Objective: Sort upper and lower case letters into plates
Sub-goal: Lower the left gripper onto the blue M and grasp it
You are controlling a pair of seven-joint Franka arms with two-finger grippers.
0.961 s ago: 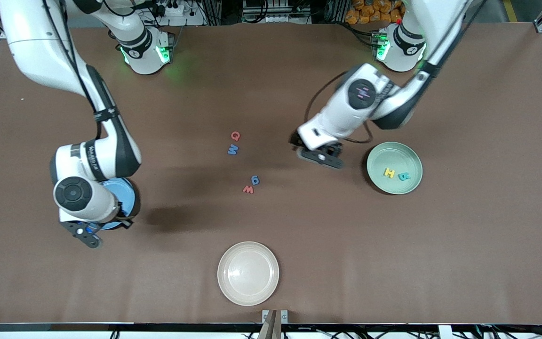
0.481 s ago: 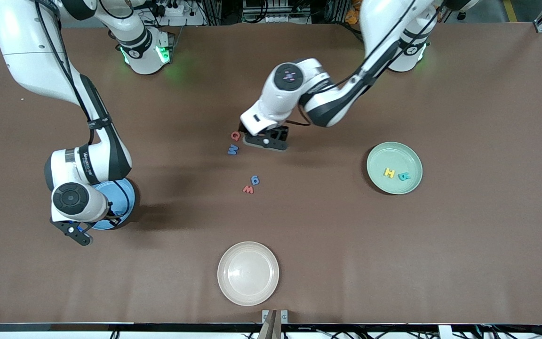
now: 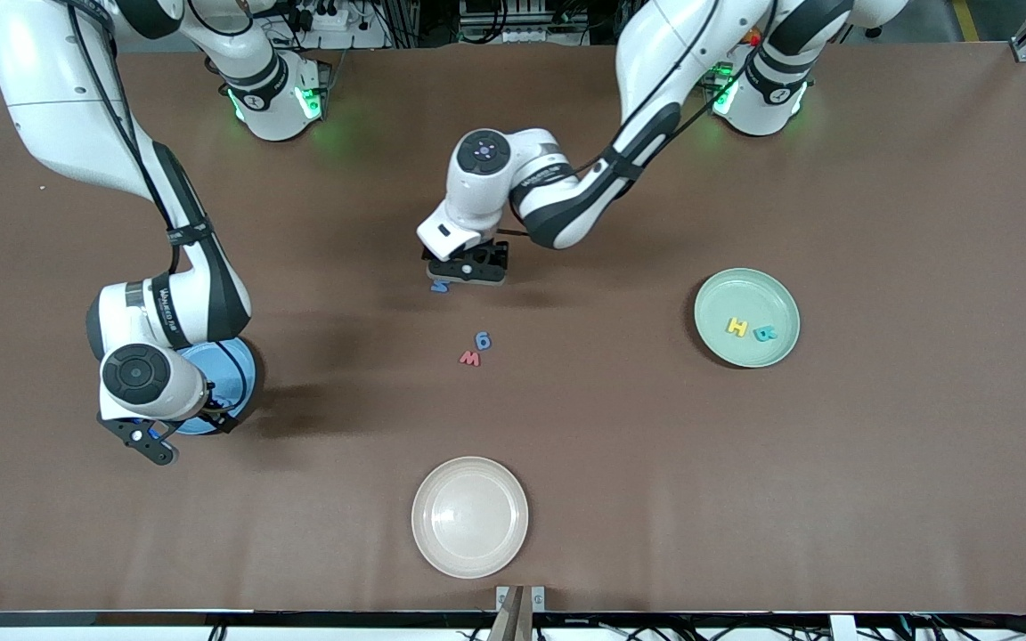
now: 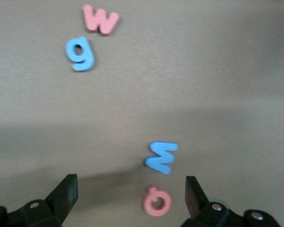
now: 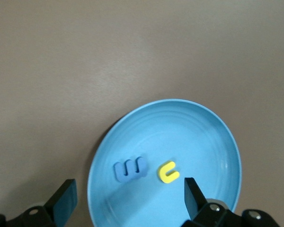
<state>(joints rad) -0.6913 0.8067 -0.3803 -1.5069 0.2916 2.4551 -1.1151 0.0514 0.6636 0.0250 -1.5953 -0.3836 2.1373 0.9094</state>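
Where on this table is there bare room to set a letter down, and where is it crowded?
Bare: the cream plate; the table between it and the mint plate. Crowded: beneath the left gripper, among the blue M, red Q, g and w.

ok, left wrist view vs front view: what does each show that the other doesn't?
Only the left wrist view: the red Q, which the left gripper hides from the front camera, and the whole blue M. Its fingers stand open either side of the Q.

Only the front view: the mint green plate with the yellow H and teal letter, the cream plate, the sky blue plate under the right gripper, both arms.

Both: the blue g beside the red w, and the left gripper.
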